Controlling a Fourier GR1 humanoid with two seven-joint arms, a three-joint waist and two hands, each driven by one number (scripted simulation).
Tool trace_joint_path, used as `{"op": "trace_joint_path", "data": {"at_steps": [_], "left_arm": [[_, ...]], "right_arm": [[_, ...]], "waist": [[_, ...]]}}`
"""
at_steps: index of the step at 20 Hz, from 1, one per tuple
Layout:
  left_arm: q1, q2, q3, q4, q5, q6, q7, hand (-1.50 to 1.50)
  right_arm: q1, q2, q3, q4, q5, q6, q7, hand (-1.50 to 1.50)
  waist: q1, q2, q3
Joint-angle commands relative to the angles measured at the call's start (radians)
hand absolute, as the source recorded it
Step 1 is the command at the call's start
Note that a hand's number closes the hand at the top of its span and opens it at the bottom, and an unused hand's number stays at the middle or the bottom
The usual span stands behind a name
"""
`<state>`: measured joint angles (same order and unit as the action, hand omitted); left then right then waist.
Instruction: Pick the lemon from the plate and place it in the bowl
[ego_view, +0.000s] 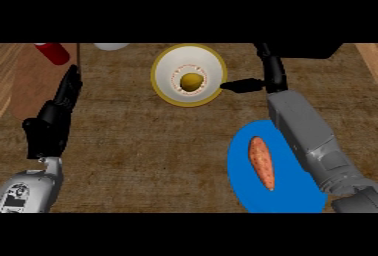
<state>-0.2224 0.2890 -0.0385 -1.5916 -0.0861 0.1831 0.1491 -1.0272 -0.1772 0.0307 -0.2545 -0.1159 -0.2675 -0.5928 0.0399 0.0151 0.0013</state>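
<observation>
Lemon (191, 81) sits in the bowl (167, 60), roughly centred on the bottom, nothing touching it. Bowl is white inside with a yellow rim, standing on the desk (133, 150) near the far edge, a bit left of middle

Right hand (275, 80) is just beside the bowl on its right. One black finger (241, 85) sticks out leftwards, its tip at the bowl's right rim; can't tell whether it touches or stops just short. The rest of the hand points away from the robot, fingers fairly straight. Hand is open and holds nothing

Right forearm is grey and comes in from the lower right corner, running diagonally over the right part of the blue plate (244, 170). Plate lies near the robot, right of middle, well apart from the bowl. A sweet potato (260, 162) lies on it lengthwise, just left of the forearm, not touched

Left hand (55, 115) shows at the left side, fingers straight and pointing away from the robot, open, holding nothing, well apart from bowl and plate

Far left corner: a red cylinder (52, 52), cut off by the top edge. Next to it a pale round thing (111, 46), mostly out of view, can't tell what it is
</observation>
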Motion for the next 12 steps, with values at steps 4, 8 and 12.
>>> {"op": "trace_joint_path", "data": {"at_steps": [4, 8, 12], "left_arm": [[-0.015, -0.023, 0.002, 0.008, -0.033, 0.009, 0.027, 0.0], [-0.011, -0.027, 0.013, -0.009, -0.038, 0.0, 0.029, 0.0], [0.025, -0.038, 0.024, -0.009, -0.05, -0.015, -0.004, 0.0]], "right_arm": [[0.1, -0.02, -0.008, 0.016, 0.016, 0.156, -0.134, -1.5], [0.126, -0.06, -0.027, 0.025, 0.022, 0.208, -0.186, -1.5], [0.189, -0.032, -0.009, -0.05, 0.056, 0.195, -0.182, -1.5]], "waist": [[-0.021, -0.007, 0.0], [-0.016, -0.006, 0.0], [-0.028, -0.012, -0.001]]}}
